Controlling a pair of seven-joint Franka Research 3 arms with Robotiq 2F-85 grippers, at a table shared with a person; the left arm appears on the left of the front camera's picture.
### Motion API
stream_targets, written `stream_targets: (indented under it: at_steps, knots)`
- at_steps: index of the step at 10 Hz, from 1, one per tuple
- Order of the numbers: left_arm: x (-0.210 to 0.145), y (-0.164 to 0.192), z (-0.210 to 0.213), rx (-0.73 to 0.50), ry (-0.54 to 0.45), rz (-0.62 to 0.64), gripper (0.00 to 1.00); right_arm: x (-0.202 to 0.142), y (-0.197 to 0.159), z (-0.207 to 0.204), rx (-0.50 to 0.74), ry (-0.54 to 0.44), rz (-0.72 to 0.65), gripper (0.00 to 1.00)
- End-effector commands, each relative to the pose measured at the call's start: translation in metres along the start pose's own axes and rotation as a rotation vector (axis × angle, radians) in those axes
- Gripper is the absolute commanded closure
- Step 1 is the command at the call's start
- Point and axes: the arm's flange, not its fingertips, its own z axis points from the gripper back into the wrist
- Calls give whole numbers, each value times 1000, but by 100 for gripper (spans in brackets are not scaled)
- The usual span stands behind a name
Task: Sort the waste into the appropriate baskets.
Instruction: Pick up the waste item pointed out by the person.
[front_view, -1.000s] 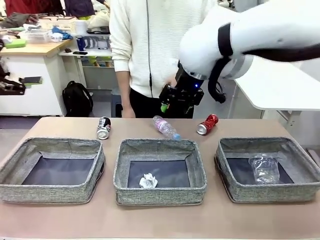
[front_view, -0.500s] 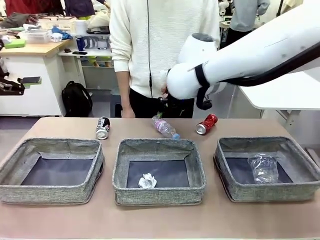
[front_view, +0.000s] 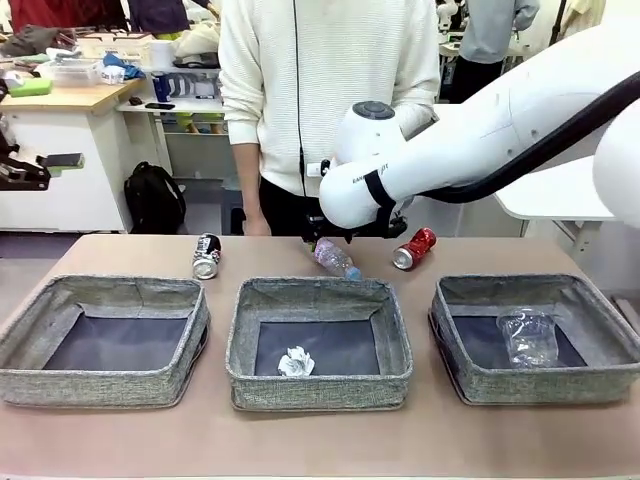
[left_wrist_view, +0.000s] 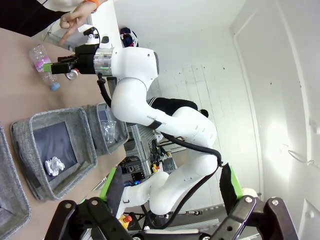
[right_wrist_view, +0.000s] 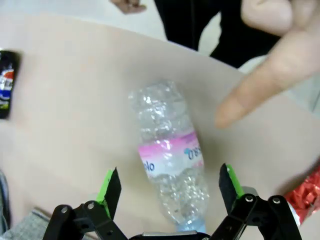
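- We see the table (front_view: 320, 440) spanning the whole front view, with the waste and baskets on it.
- The right arm (front_view: 480, 120) reaches from the right across to the far middle of the table.
- A person (front_view: 320, 90) stands at the far side. One hand (right_wrist_view: 270, 65) hangs close to the bottle, with a finger pointing down at it.
- Three baskets stand in a row at the near edge: left basket (front_view: 100, 385), middle basket (front_view: 320, 390) and right basket (front_view: 540, 385).
- The right gripper (right_wrist_view: 169, 185) is spread wide. Its pads (right_wrist_view: 110, 187) stand either side of the bottle, with gaps on both sides, grasping nothing.
- The left gripper (left_wrist_view: 167, 185) is also spread wide and bare, well away from the waste.
- The bottle (front_view: 335, 259) lies on its side just behind the middle basket.
- The cup (front_view: 528, 337) lies in the right basket.
- The red can (front_view: 415, 248) lies right of the bottle, and the black can (front_view: 207, 255) lies behind the left basket.
- The paper ball (front_view: 296, 362) sits in the middle basket.
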Motion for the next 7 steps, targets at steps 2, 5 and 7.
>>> stream_targets:
  at_steps: [2,5,7]
  knots:
    - [-2,-2,1,-4,9,-3,0,11,-3,-16,34,-14,-25,0]
    - [-2,-2,1,-4,9,-3,0,15,1,-34,37,1,-12,0]
    - [-2,-2,1,-4,9,-3,0,16,1,-41,23,6,-26,0]
